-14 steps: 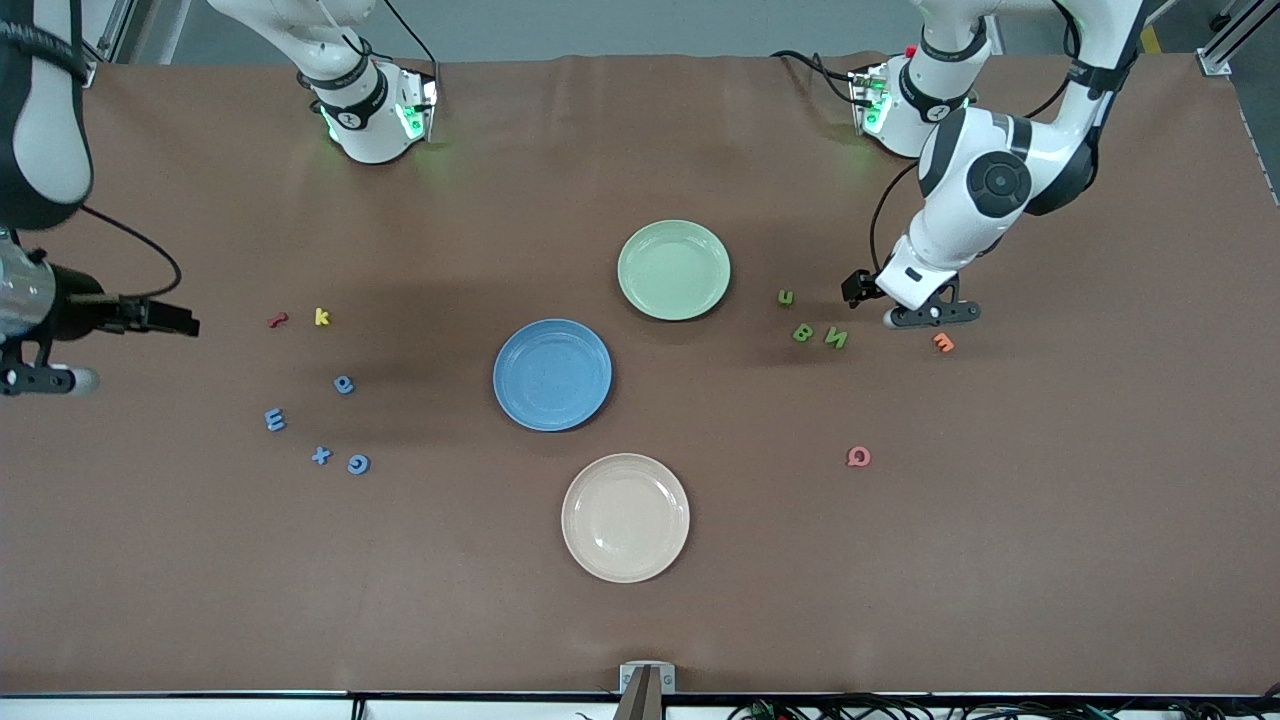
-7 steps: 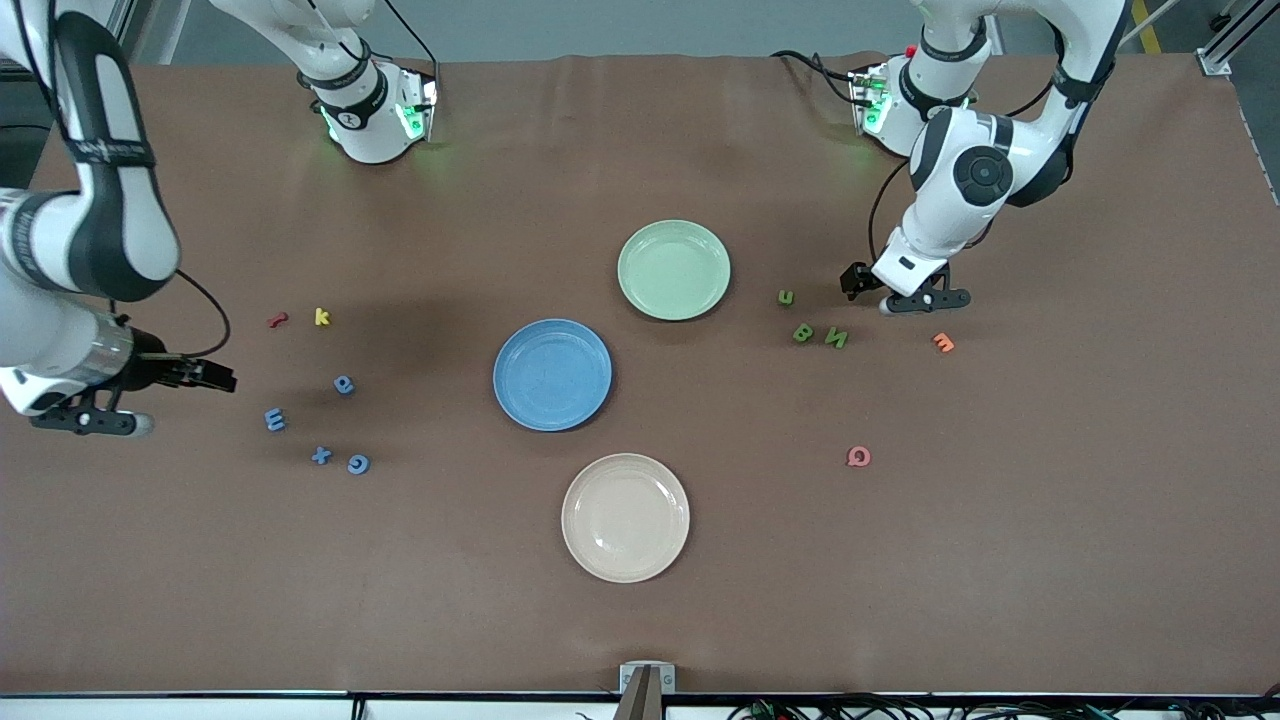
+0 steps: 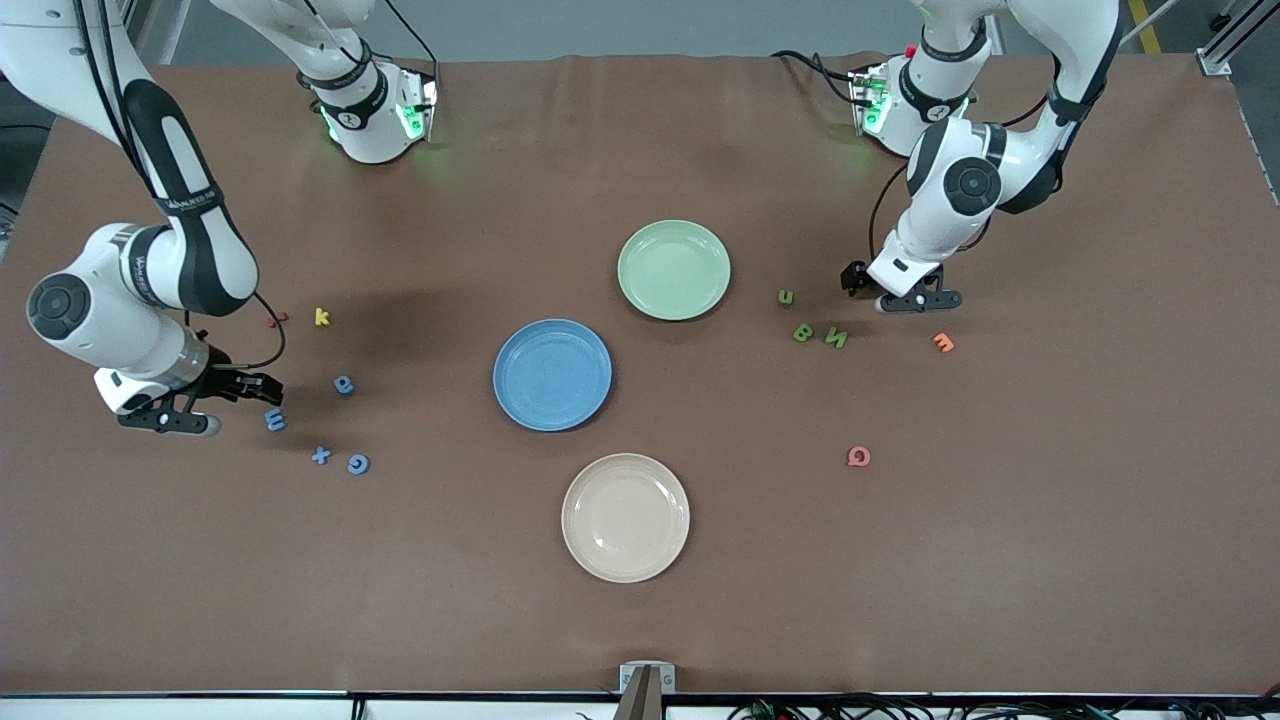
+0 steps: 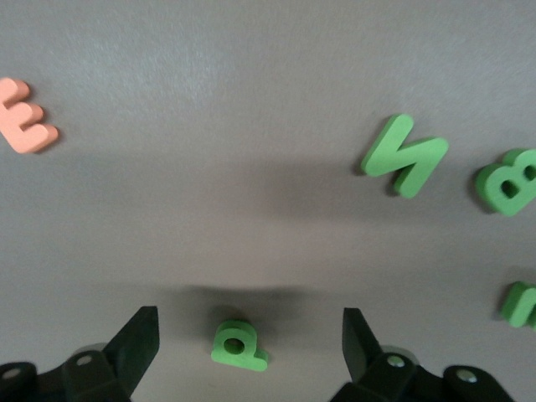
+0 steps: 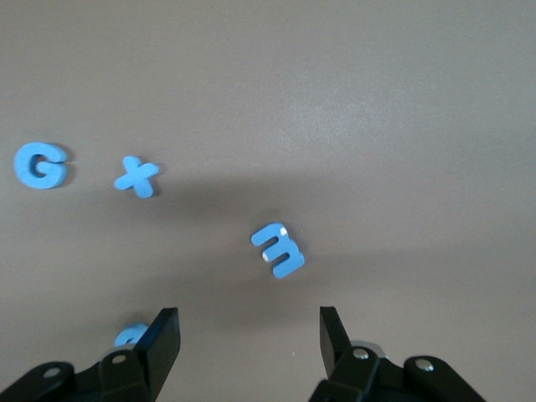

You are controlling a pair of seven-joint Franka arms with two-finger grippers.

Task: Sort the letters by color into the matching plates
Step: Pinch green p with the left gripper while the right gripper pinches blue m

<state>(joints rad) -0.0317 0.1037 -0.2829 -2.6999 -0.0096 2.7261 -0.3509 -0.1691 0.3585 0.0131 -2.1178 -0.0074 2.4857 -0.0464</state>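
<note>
The blue plate (image 3: 552,375) and the pale green plate (image 3: 674,270) lie empty mid-table. Several blue letters (image 3: 344,384) lie toward the right arm's end. My right gripper (image 3: 190,415) (image 5: 249,339) hangs open just above the table beside them. A blue E-shaped letter (image 5: 278,249) lies just ahead of its fingers, which have nothing between them. Three green letters (image 3: 803,333) lie beside the green plate. My left gripper (image 3: 905,298) (image 4: 249,347) is open low over another green letter (image 4: 239,345), which lies on the table between its fingers, untouched.
A cream plate (image 3: 625,517) lies nearest the front camera. Red (image 3: 278,320) and yellow (image 3: 321,317) letters lie farther from the front camera than the blue ones. An orange letter (image 3: 943,342) and a pink one (image 3: 858,457) lie toward the left arm's end.
The right arm has swung in from the table's end to the blue letters. The left gripper has shifted a little toward the green plate. No letter has moved.
</note>
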